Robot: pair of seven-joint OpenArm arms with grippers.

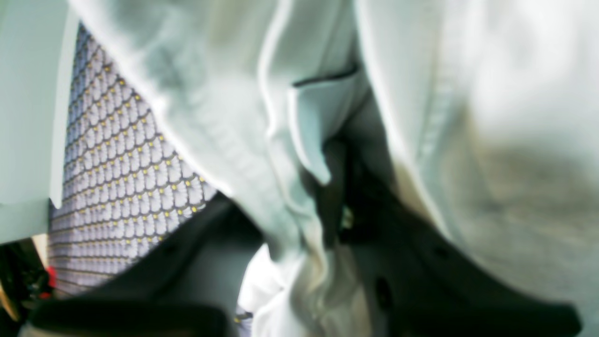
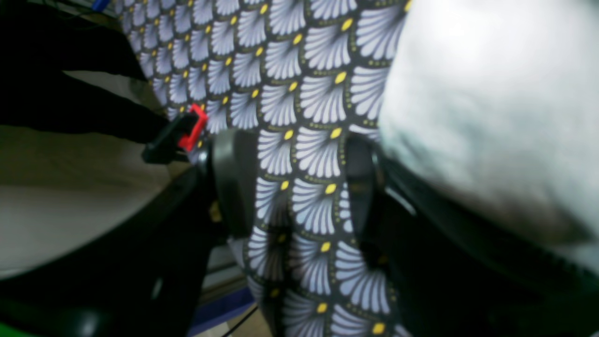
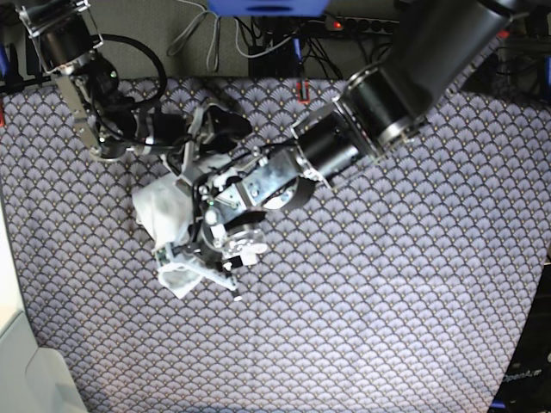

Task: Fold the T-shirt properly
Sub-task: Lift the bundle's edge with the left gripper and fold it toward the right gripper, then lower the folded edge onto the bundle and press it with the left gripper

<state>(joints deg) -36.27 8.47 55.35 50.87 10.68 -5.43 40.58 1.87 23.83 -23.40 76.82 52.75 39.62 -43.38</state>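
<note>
Left arm stretches in diagonally from the top corner, its gripper (image 1: 327, 196) pinched tight with cloth bunched between the fingers. Right arm bends in from the opposite side, its gripper (image 2: 304, 182) with jaws apart, nothing between them.

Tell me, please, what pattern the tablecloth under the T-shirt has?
Pale purple fan-shaped scallops on dark ground, each with a yellow dot; the tablecloth shows best in the right wrist view.

Base overhead, downward; wrists close; share tablecloth (image 3: 387, 284).
</note>
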